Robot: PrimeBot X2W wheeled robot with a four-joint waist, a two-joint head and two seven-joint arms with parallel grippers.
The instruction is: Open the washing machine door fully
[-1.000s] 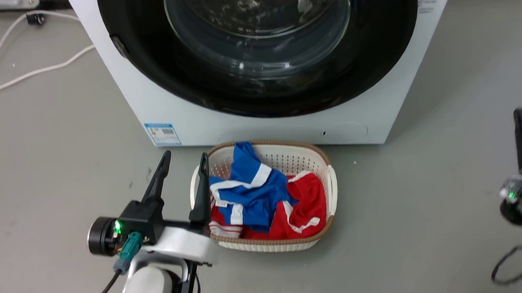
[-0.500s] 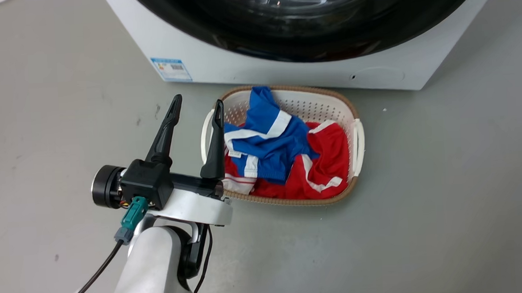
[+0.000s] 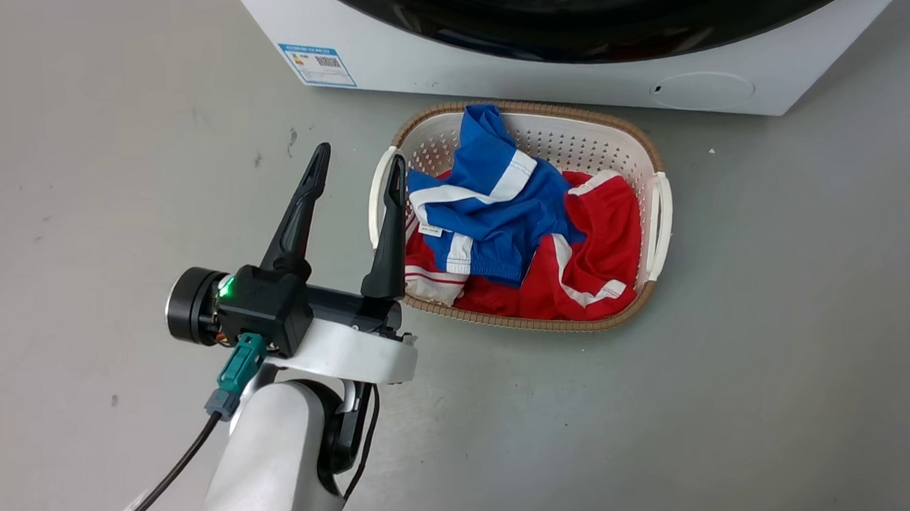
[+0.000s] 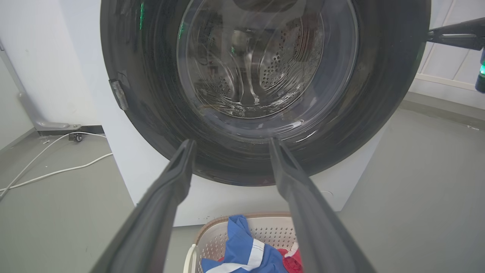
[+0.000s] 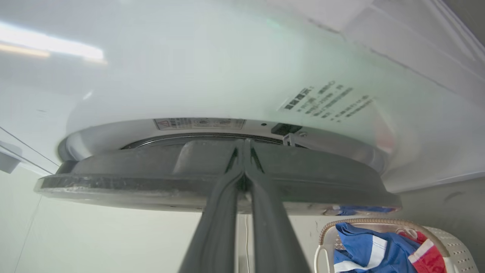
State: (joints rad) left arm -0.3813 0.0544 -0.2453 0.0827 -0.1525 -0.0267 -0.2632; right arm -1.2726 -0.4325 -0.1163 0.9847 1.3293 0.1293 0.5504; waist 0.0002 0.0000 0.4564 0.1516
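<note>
Currently, left gripper (image 3: 359, 158) hangs above the grey floor (image 3: 779, 347), fingers spread wide and holding nothing, one fingertip over the near rim of the laundry basket (image 3: 525, 106). Basket sits on the floor just in front of the washing machine (image 3: 493, 82); blue garment (image 3: 491, 207) lies on top of a red one (image 3: 602, 240). Blue label (image 3: 317, 64) is low on the machine's left front, round cap (image 3: 702, 88) low on its right.

Left wrist view: washing machine door (image 4: 379, 94) faces the camera, glossy black ring around clear glass, with the perforated drum visible through it. Door covers the opening. White cable (image 4: 57, 172) trails on the floor left of the machine. Right arm's dark fingers (image 4: 454, 35) reach in at the door's right edge.

Right wrist view: right gripper (image 5: 244, 146) has its fingers pressed together, tips at the rim of the door (image 5: 113, 182), which is seen edge-on. Door stands slightly proud of the white front, with a thin gap behind it. Cannot tell whether the fingertips are hooked behind the rim or only touching it.
</note>
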